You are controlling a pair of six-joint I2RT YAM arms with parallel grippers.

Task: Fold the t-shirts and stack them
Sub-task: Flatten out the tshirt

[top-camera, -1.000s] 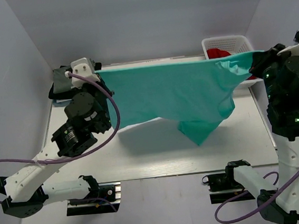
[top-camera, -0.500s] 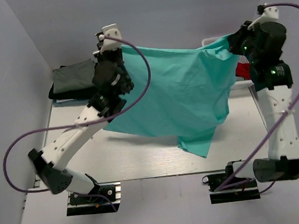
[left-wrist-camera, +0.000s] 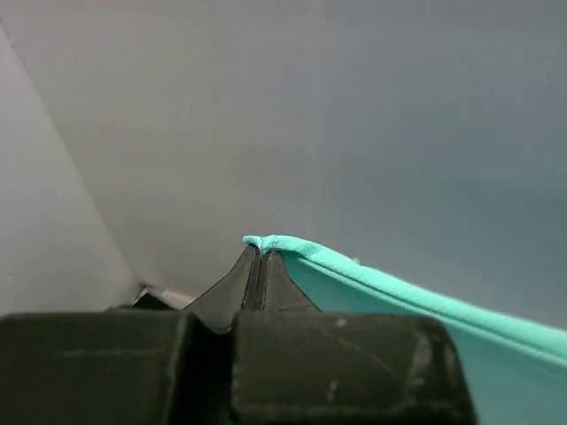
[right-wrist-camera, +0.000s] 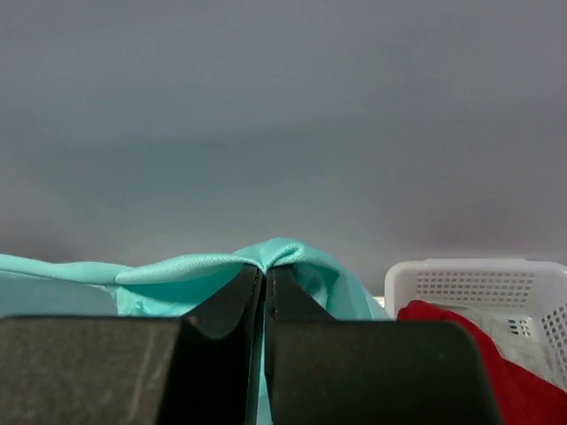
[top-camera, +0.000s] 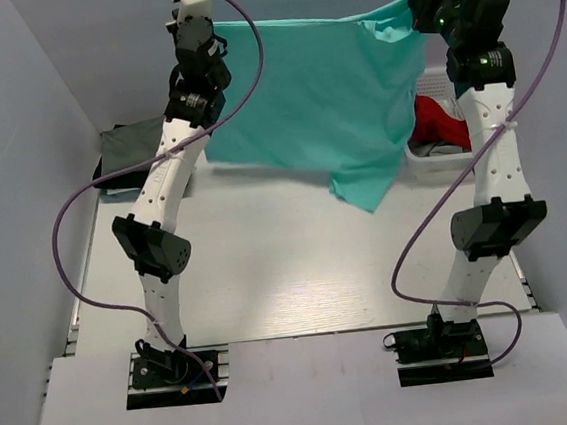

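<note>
Teal shirt (top-camera: 312,89) hangs spread between my left gripper (left-wrist-camera: 256,254) and right gripper (right-wrist-camera: 264,271), jaws clamped on its upper corners.

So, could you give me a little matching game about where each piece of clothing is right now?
Things:
1. teal t-shirt
2. red shirt
3. grey-green shirt

Places:
A. lying at the far left of the table
B. inside the white basket
C. held up in the air, spread wide

Pairs: 1-C, 2-B, 3-A.
</note>
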